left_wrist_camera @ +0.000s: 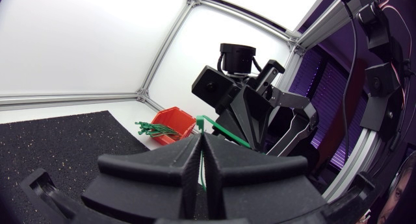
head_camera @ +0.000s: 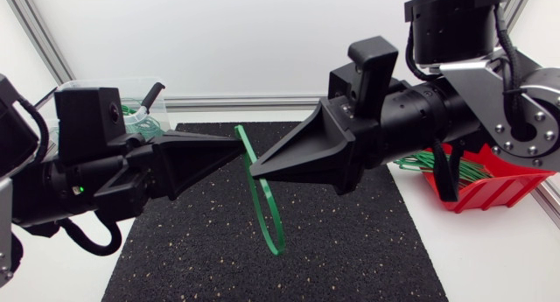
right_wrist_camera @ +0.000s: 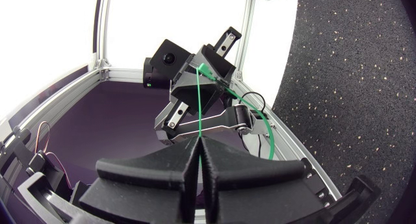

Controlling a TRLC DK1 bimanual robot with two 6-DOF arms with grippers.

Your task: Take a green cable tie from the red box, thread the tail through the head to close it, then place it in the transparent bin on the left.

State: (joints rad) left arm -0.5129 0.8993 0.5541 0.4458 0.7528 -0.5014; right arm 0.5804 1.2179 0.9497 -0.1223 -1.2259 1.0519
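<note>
The black-jointed left arm (head_camera: 52, 175) is stretching level toward the middle, its matte black wedge-fingered left gripper (head_camera: 236, 153) pinching a thin green cable tie (head_camera: 265, 206). The right arm (head_camera: 429, 105) is slanting down opposite, its right gripper (head_camera: 256, 169) clamping the same tie.

Head view: fixed above table (head_camera: 490, 249), looks down on black mat (head_camera: 192, 267), left arm (head_camera: 61, 179), right arm (head_camera: 437, 101).
Left wrist view: close behind left gripper (left_wrist_camera: 200, 145), faces right gripper (left_wrist_camera: 247, 130).
Right wrist view: opposite way.
All three share green cable tie (head_camera: 262, 206).
</note>
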